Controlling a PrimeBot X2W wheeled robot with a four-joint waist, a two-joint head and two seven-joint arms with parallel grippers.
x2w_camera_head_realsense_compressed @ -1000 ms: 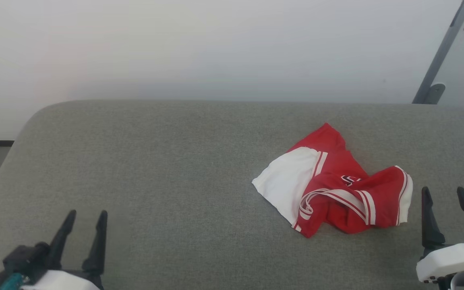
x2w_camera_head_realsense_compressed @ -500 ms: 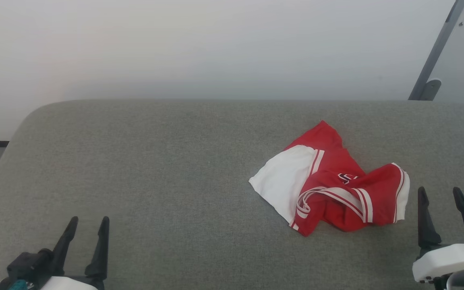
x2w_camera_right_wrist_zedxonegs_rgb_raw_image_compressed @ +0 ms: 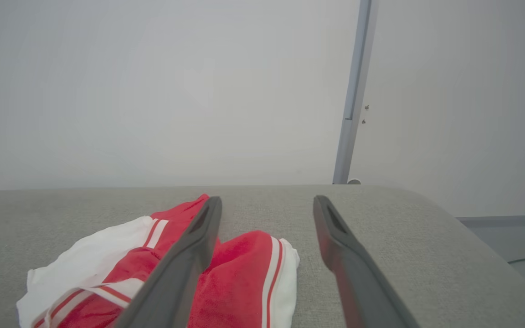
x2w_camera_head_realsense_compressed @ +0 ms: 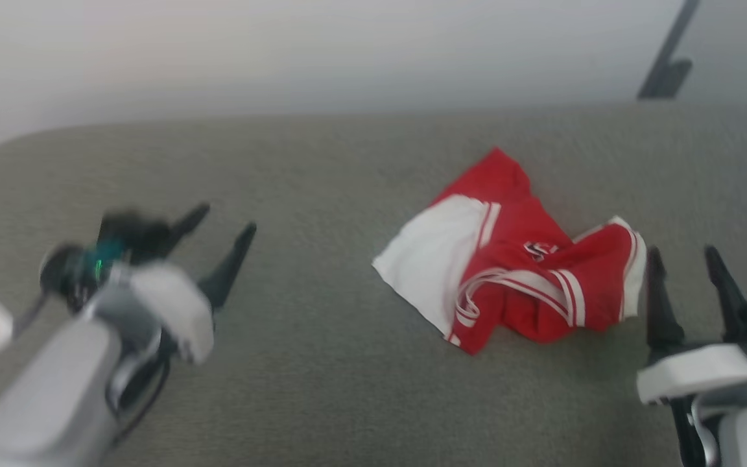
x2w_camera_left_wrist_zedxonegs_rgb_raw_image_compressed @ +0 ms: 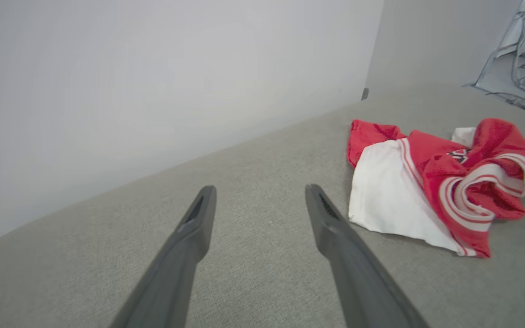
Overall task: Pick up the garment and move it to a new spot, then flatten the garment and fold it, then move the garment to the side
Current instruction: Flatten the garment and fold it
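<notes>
Grey cushion (x2w_camera_head_realsense_compressed: pixel 321 389) bears the garment (x2w_camera_head_realsense_compressed: pixel 529 285) just beside the right gripper (x2w_camera_head_realsense_compressed: pixel 682 253).

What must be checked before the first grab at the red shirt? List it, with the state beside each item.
1. Left gripper open and empty: ok, jaws apart, nothing between them.
2. Right gripper open and empty: ok, likewise.
3. Garment free to take: ok, it lies on the grey surface, and neither gripper touches it.
4. A gripper close to it: ok for the right, just beside its right edge; the left is well off to its left.
5. Garment flat: not ok, it is crumpled, with folds over each other.
6. Which edge is hem or collar: cannot tell in the bunch.
</notes>
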